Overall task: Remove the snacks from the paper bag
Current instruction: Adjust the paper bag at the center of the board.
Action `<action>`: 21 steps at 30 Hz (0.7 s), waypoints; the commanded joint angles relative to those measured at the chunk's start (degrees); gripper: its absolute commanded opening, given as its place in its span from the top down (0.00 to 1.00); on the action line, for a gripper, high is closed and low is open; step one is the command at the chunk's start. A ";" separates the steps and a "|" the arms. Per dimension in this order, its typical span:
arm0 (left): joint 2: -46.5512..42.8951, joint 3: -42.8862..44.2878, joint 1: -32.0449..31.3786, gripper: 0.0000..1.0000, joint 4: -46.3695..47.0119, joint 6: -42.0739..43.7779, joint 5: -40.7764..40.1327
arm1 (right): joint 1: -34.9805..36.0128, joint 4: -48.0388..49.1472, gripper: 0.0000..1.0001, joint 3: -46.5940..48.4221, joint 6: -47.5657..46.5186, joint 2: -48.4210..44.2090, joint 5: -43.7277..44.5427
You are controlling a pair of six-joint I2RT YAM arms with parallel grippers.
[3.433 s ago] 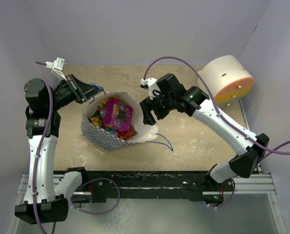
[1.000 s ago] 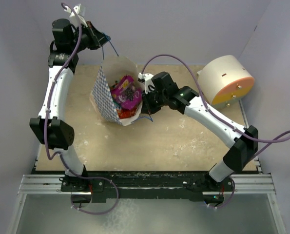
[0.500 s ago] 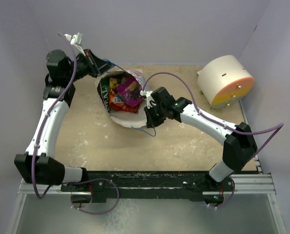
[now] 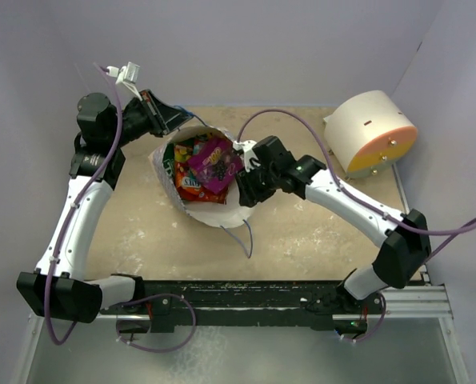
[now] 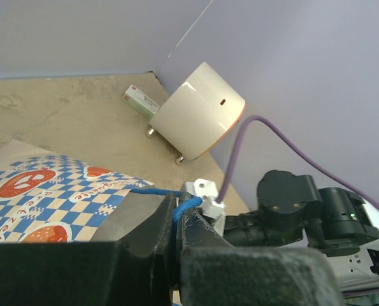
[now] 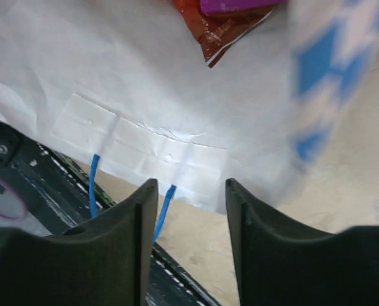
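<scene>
The paper bag lies tipped on the table, mouth facing the camera, its checkered outside showing in the left wrist view. Inside are the snacks: a purple-pink candy bag, a red chip bag and a green packet. My left gripper is shut on the bag's blue string handle at the far rim. My right gripper is open and empty, hovering over the bag's near white inner wall. The other blue handle hangs loose from the near rim. A red packet corner shows at the top.
A cream cylinder with an orange face stands at the back right, also in the left wrist view, with a small green-white box behind it. The black rail runs along the table's near edge.
Over the earlier frames my left gripper lifted the bag by its handle and swung it back, then lowered it. The bag now lies more open, and my right gripper has moved slightly toward its right rim.
</scene>
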 commanded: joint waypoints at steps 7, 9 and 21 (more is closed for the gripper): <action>-1.20 0.81 -0.13 1.00 3.61 -5.00 2.75 | 2.20 2.55 0.30 4.97 -13.51 -13.67 1.16; -1.07 0.58 -0.12 1.00 3.96 -5.74 3.17 | 5.30 8.13 0.30 3.03 -19.28 -15.23 1.13; -0.47 0.06 -0.12 1.00 5.22 -9.04 6.16 | 9.67 17.40 0.26 0.15 -68.52 -8.06 -9.86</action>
